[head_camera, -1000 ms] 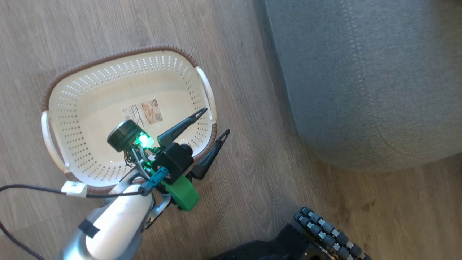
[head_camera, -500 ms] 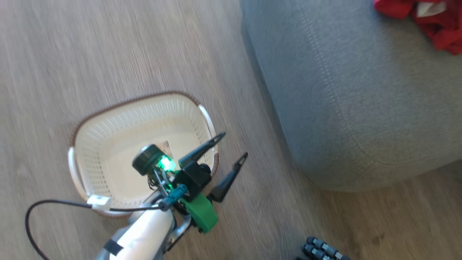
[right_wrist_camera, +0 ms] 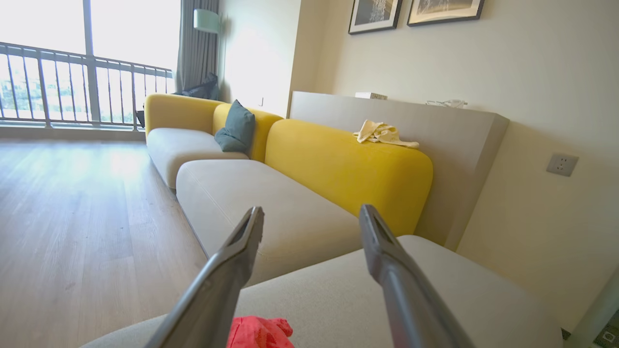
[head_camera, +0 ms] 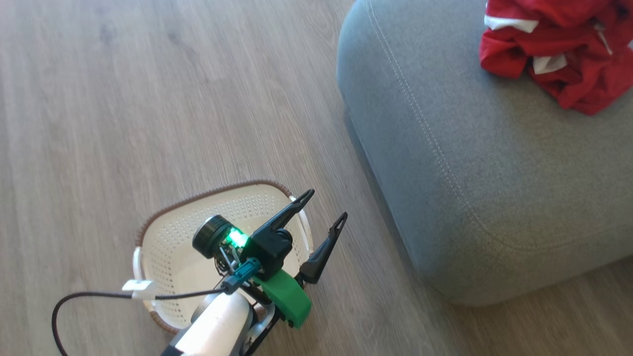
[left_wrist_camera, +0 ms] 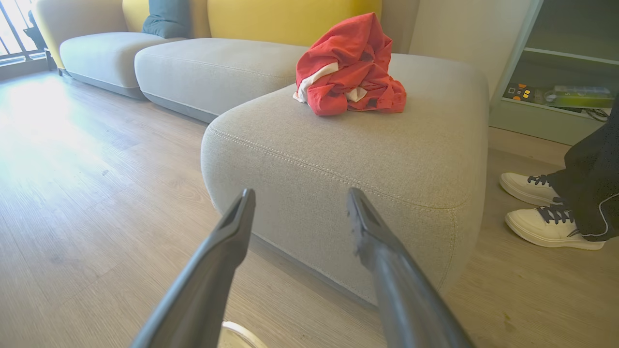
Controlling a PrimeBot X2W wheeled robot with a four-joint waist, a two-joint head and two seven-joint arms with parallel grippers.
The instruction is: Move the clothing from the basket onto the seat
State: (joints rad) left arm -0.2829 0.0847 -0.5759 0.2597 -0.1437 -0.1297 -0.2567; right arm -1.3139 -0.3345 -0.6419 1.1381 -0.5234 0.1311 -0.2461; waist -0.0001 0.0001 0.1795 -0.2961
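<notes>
The red clothing with white trim lies bunched on the grey seat, near its back; it shows as a red heap in the left wrist view and as a red edge low in the right wrist view. The cream basket stands on the floor to the seat's left, and no clothing shows in the part of it that I see. My left gripper hangs open over the basket's right rim, nothing between its fingers. My right gripper is open above the seat, nothing in it.
Wood floor surrounds the basket. A person's white shoes stand to the right of the seat. A yellow sofa back, a blue cushion and a cream cloth lie beyond. A black cable trails from my left arm.
The head camera has tilted up, bringing the clothing on the seat into view and the basket lower in frame. The left gripper stays open over the basket's rim.
</notes>
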